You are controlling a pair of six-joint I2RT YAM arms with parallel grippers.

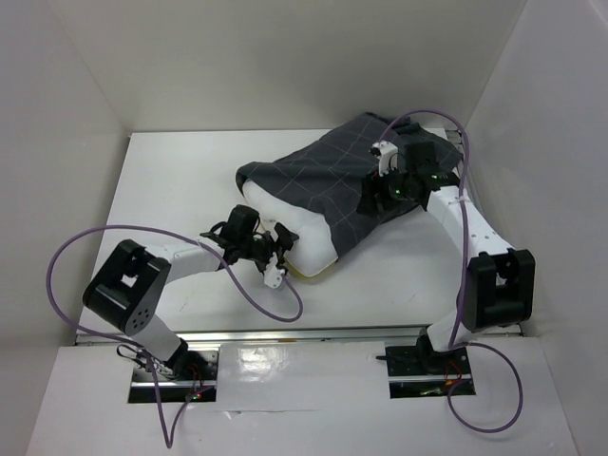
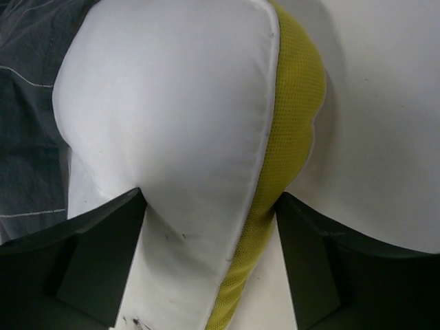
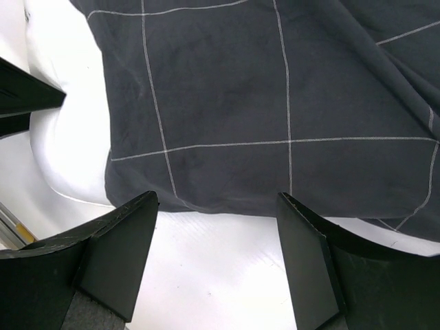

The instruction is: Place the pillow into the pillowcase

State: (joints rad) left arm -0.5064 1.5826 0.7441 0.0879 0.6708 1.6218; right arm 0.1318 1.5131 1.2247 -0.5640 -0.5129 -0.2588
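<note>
From above: shows pillow (image 1: 302,233) mostly inside pillowcase (image 1: 332,176), one white end poking from pillowcase mouth.

Left wrist: shows left gripper (image 2: 210,196) open around that bare end, just outside pillowcase.

Right wrist: shows right gripper (image 3: 216,196) spread wide over pillowcase hem, gripping nothing.

Probably leaves only tucking that end in.
</note>
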